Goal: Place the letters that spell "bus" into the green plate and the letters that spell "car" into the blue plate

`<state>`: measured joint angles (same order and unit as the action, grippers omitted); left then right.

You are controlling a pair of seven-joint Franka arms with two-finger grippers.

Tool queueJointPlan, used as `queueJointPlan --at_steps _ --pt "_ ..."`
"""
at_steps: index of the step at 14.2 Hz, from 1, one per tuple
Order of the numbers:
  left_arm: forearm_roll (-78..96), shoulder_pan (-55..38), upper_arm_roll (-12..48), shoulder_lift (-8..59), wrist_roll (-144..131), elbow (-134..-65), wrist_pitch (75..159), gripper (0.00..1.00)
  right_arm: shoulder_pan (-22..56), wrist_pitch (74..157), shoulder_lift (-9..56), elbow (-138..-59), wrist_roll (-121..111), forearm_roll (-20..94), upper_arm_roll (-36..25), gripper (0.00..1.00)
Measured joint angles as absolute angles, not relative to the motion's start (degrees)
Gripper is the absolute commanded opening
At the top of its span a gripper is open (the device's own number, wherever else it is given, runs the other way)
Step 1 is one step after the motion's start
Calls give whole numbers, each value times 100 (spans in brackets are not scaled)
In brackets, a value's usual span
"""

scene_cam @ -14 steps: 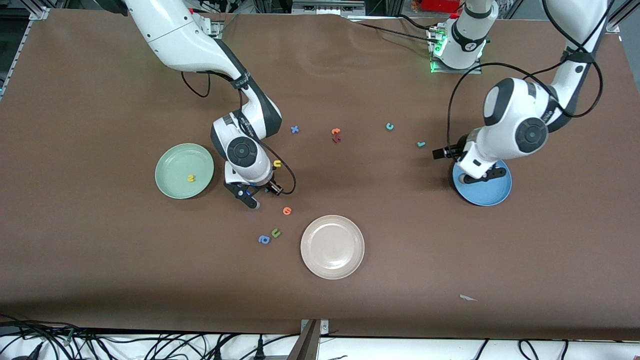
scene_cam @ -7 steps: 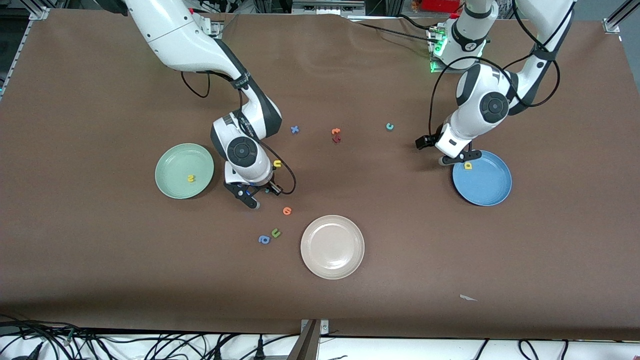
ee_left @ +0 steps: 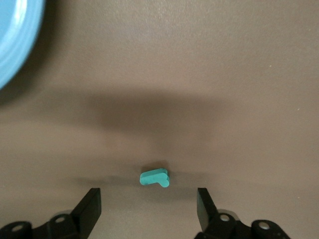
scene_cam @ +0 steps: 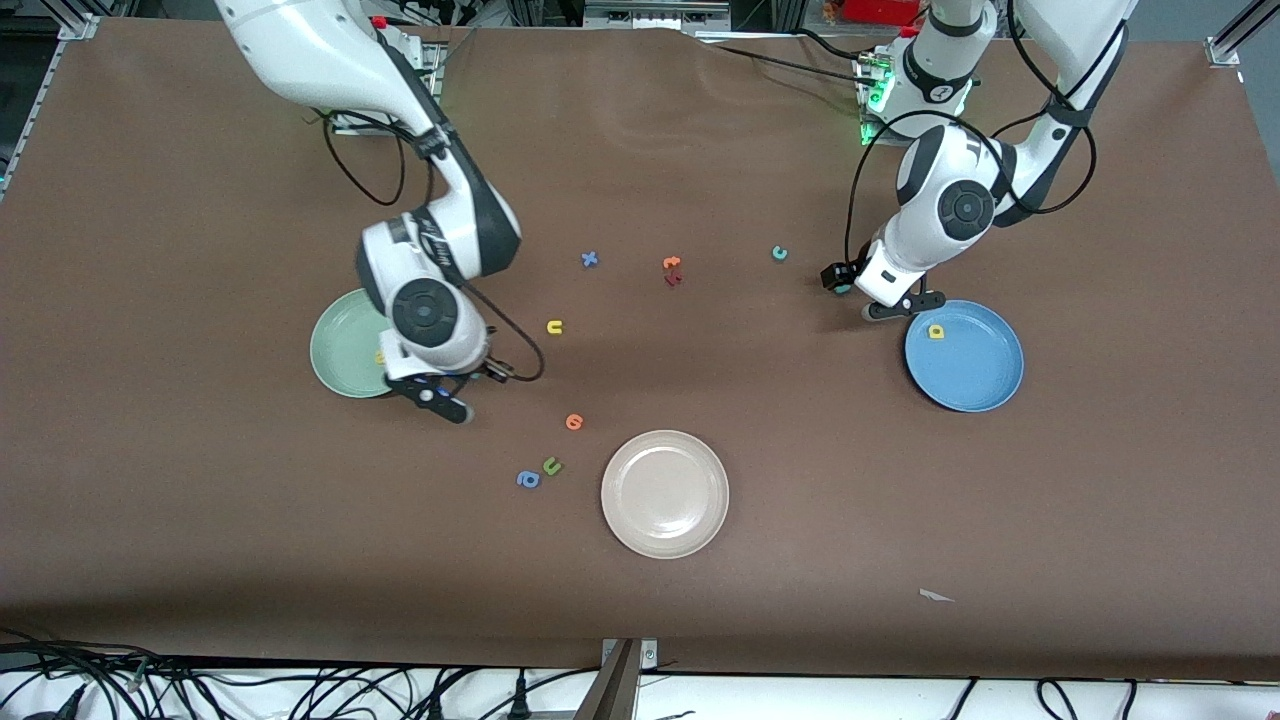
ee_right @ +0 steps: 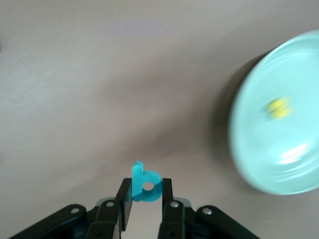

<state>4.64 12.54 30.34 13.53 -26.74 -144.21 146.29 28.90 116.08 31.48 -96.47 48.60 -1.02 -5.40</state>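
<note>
My right gripper (ee_right: 146, 191) is shut on the teal b (ee_right: 138, 173) and hangs (scene_cam: 448, 398) just off the rim of the green plate (scene_cam: 340, 352), on the side toward the yellow u (scene_cam: 554, 326). The yellow s (ee_right: 278, 107) lies in that plate. My left gripper (ee_left: 148, 196) is open and low over the table, its fingers to either side of the teal r (ee_left: 154, 178) lying flat just ahead of them. It hovers (scene_cam: 897, 305) beside the blue plate (scene_cam: 975, 365), where the yellow a (scene_cam: 936, 331) lies. The teal c (scene_cam: 779, 253) sits on the cloth.
A beige-white plate (scene_cam: 665, 493) sits near the front camera at mid-table. Loose letters lie around: an orange one (scene_cam: 574, 421), a green u (scene_cam: 551, 465), a blue a (scene_cam: 528, 479), a blue x (scene_cam: 590, 259), and an orange (scene_cam: 672, 263) and red pair (scene_cam: 673, 279).
My right gripper closed on the teal b, lifted it and carried it toward the green plate. My left arm left the blue plate, with the yellow a in it, and came over the teal r.
</note>
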Motion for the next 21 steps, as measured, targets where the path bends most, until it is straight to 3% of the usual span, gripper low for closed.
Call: queueJointPlan --at_steps 3,5,8,9,10,13,15,18,21 --pt "464 1234 3034 1506 -2676 -14424 14632 70 2857 11622 2583 -10457 3367 -53 -1163 23" --pt "464 1230 3034 1597 -2676 -14424 14643 60 2813 11825 2301 -11119 2770 -27 -1453 23" --pt "463 1213 3033 1643 -2678 -14424 14658 53 2803 12832 2214 -12099 2257 -26 -1665 29" --pt "464 1205 3034 1645 -2681 -14424 14658 52 2793 13250 2223 -12416 2158 -26 -1687 54" --pt "463 1197 3033 1648 -2681 -14424 14666 52 2784 13530 2231 -12649 2110 -26 -1697 100" --pt "463 1190 3033 1667 -2685 -14423 14885 52 2778 13643 2202 -12768 2064 -26 -1706 100" --pt "463 1190 3030 1749 -2686 -14423 14989 52 2778 13297 2136 -12553 2049 -25 -1706 100" --pt "463 1191 3009 1821 -2688 -14423 15065 49 2801 12103 2058 -11649 2046 513 -1681 100" --pt "464 1190 3014 1822 -2690 -14421 15088 46 2950 11707 2078 -10994 2116 1431 -1626 100"
